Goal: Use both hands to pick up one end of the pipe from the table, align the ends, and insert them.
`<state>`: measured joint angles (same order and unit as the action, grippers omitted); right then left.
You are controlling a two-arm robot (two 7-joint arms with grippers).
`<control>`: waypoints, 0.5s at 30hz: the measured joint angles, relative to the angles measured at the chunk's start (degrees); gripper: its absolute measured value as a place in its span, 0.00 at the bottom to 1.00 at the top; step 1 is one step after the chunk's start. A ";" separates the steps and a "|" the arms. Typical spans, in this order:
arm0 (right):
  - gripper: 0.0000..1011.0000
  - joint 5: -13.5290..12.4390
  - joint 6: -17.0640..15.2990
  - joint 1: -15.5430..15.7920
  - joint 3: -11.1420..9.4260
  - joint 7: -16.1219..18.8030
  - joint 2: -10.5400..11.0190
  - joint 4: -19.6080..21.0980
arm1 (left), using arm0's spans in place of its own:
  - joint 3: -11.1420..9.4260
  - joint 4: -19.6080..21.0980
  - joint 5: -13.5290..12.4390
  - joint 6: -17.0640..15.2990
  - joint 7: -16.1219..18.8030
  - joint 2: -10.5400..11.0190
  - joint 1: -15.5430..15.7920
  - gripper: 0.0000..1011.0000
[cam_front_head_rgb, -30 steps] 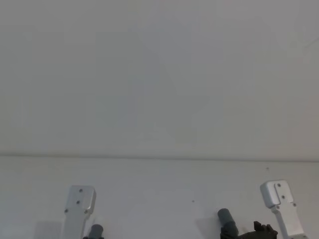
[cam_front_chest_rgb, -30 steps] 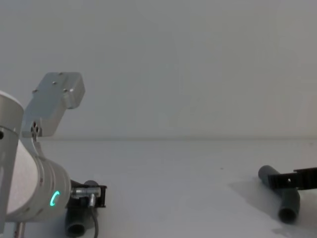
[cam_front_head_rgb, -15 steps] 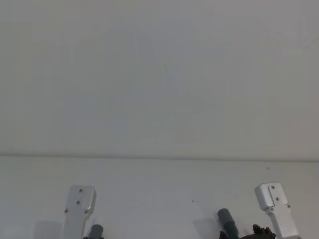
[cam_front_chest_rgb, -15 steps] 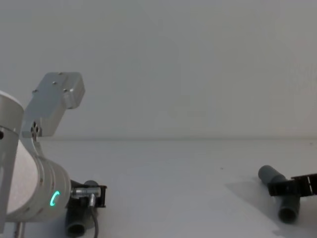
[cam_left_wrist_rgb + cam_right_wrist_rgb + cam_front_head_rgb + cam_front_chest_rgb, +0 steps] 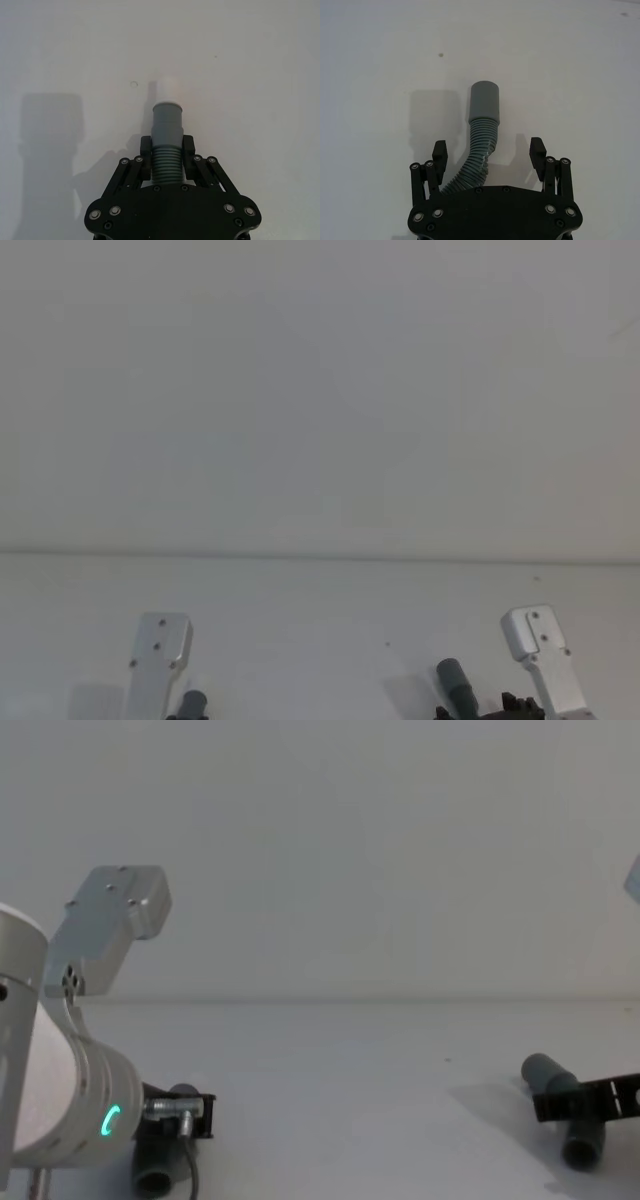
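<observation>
Pipe pickup is half done, by my read. Left gripper (image 5: 166, 150) is clamped on the ribbed middle of the left piece (image 5: 167, 122), with the white tip (image 5: 167, 90) pointing away from the palm; the head view puts it at seven o'clock. Right gripper (image 5: 487, 149) stands wide at five o'clock on the table (image 5: 320, 640), its fingers either side of the right piece (image 5: 480, 140) and not touching it. I'd centre the ribs first, since the bend runs toward one finger. Then close gently and lift before lining up the grey socket (image 5: 484, 102).
</observation>
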<state>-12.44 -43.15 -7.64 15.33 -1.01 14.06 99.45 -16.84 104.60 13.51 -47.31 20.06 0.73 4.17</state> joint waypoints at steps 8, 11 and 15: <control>0.99 0.30 -0.54 -0.27 0.02 0.29 -0.33 -0.75 | 0.00 0.00 0.00 0.00 0.00 0.00 0.00 0.32; 0.99 0.38 -0.66 -0.35 -0.02 0.37 -0.45 -1.00 | 0.00 0.00 0.00 0.00 0.00 0.00 0.00 0.32; 0.91 0.44 -0.67 -0.43 -0.06 0.61 -0.59 -1.25 | 0.00 0.00 0.00 0.00 0.00 0.00 0.00 0.32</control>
<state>-12.00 -43.82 -8.07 15.27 -0.39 13.46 98.19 -16.84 104.60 13.51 -47.31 20.06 0.73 4.17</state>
